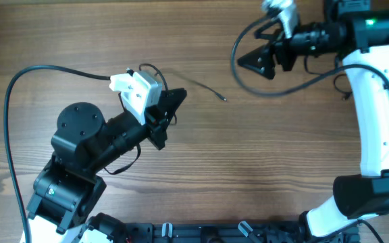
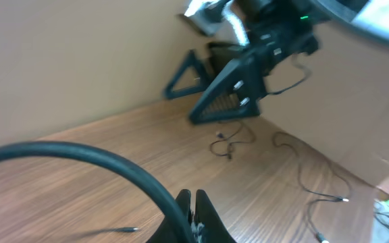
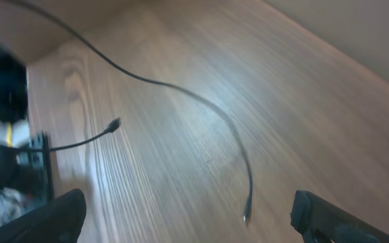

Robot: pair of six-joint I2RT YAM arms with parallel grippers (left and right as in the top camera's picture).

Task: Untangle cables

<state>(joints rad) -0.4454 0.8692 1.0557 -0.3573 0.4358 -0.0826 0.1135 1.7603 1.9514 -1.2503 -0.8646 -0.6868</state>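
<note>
A thin dark cable [image 1: 204,90] runs over the wooden table from my left gripper [image 1: 179,96] to a small plug end near the middle. Thin loops of cord [image 1: 148,68] show beside the left wrist. In the left wrist view my left gripper [image 2: 193,197] is shut, apparently on the cable, and a plug end [image 2: 130,230] lies on the table beside it. My right gripper [image 1: 252,61] is open and empty at the top. In the right wrist view the fingers of the right gripper [image 3: 194,210] are wide apart, a cable [image 3: 201,101] ends between them, and a second plug end [image 3: 112,125] lies farther off.
Thick black arm wires [image 1: 19,81] arc over the left arm and loop round the right gripper [image 1: 238,71]; one crosses the left wrist view [image 2: 80,154]. More thin cords [image 2: 229,144] [image 2: 316,185] lie beyond the right gripper [image 2: 231,88]. A black rail [image 1: 201,233] runs along the front edge.
</note>
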